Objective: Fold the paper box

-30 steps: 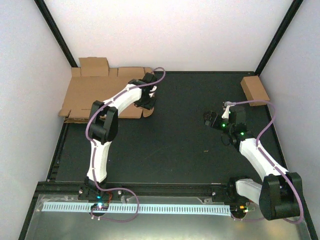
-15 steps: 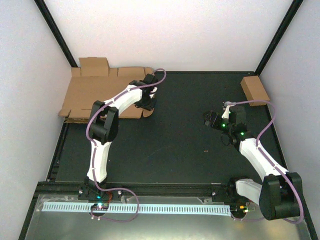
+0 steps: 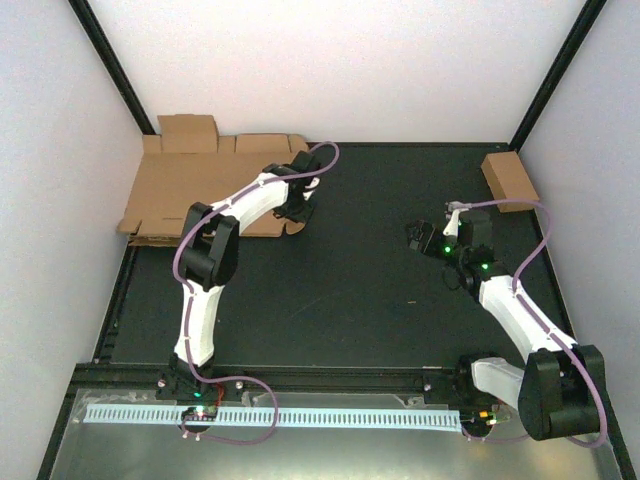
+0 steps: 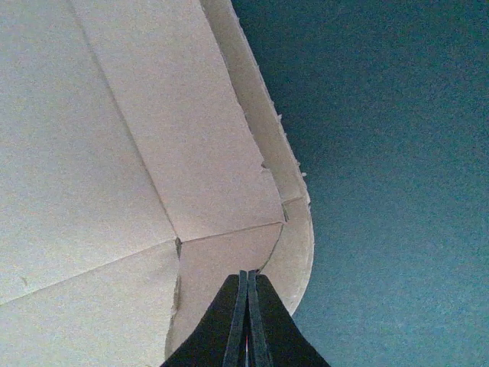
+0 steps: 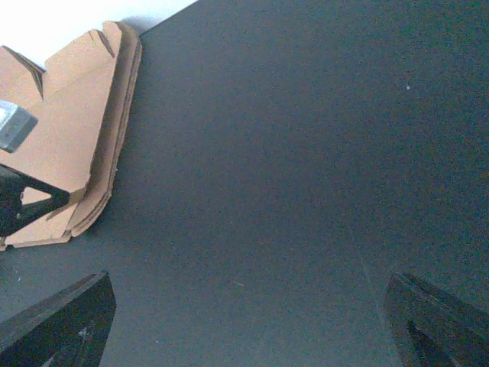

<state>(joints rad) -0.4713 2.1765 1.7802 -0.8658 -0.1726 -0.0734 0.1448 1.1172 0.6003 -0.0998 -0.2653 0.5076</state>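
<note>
Top external, largest first: what are you looking at?
— White walls (image 3: 350, 70) close in a black table (image 3: 340, 300). Your paper box (image 3: 190, 190) lies flat and unfolded at the far left corner, overlapping the table's left edge.
— And your grippers?
— Left gripper (image 4: 247, 275), jaws pressed together, sits over the box's near right corner. Right gripper (image 5: 244, 325), jaws wide, hangs over the table, mid-right. A small brown box (image 3: 509, 178) rests far right.
</note>
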